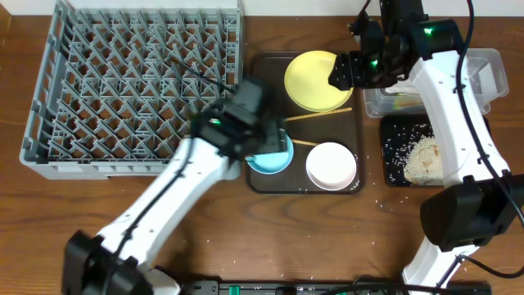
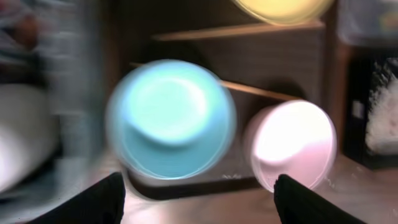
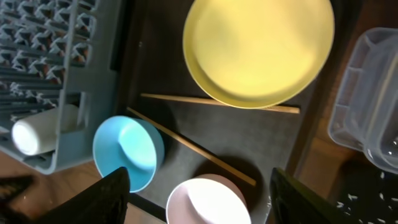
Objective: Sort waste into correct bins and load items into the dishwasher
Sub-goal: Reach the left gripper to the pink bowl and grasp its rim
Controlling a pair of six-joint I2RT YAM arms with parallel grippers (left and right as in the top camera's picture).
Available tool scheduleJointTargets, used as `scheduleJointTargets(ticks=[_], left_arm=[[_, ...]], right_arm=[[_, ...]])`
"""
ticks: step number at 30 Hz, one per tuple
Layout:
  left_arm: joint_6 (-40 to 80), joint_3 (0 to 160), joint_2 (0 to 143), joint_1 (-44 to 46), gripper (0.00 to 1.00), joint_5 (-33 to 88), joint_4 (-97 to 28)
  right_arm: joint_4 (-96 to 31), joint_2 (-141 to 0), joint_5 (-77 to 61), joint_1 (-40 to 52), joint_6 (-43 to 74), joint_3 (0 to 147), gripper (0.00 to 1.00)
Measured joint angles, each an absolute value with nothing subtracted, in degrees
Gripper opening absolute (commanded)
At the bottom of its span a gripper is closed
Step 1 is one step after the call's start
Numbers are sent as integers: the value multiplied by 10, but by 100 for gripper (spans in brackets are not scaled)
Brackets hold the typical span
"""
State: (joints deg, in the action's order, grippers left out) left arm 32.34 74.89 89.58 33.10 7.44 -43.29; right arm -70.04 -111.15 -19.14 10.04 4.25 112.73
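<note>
L gripper (image 2: pixel 199 186) hangs spread wide, nothing btwn its fingers, over the light blue bowl (image 2: pixel 171 118) on the dark brown serving tray (image 1: pixel 268 82); R gripper (image 3: pixel 199 177), likewise parted & empty, hovers by the yellow plate (image 3: pixel 258 50); chopsticks (image 3: pixel 217 102) lie btwn plate & white bowl (image 1: pixel 332 165); small white cup (image 3: pixel 43 130) stands upside down in grey dish rack (image 1: pixel 131 82).

We counted one yellow plate (image 1: pixel 318 79), two bowls, namely one light blue bowl (image 3: pixel 127 149) and one white bowl (image 1: pixel 332 165), two chopsticks (image 3: pixel 217 103), one white cup (image 3: pixel 43 130), one grey dish rack (image 1: pixel 131 82), one brown serving tray (image 1: pixel 327 131), one clear tub (image 1: pixel 490 70), one black tray (image 1: pixel 393 127) and one heap of rice scraps (image 1: pixel 426 160) in it.
</note>
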Motion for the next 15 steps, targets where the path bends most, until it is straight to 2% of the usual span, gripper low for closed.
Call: scheduleJointTargets(ticks=[6, 15], left_arm=[[359, 747, 982, 401, 78, 78, -379], [375, 744, 1062, 462, 72, 82, -322]], right_arm=[[-703, -1112, -183, 60, 43, 1127, 69], [-705, -1112, -186, -20, 43, 1127, 69]])
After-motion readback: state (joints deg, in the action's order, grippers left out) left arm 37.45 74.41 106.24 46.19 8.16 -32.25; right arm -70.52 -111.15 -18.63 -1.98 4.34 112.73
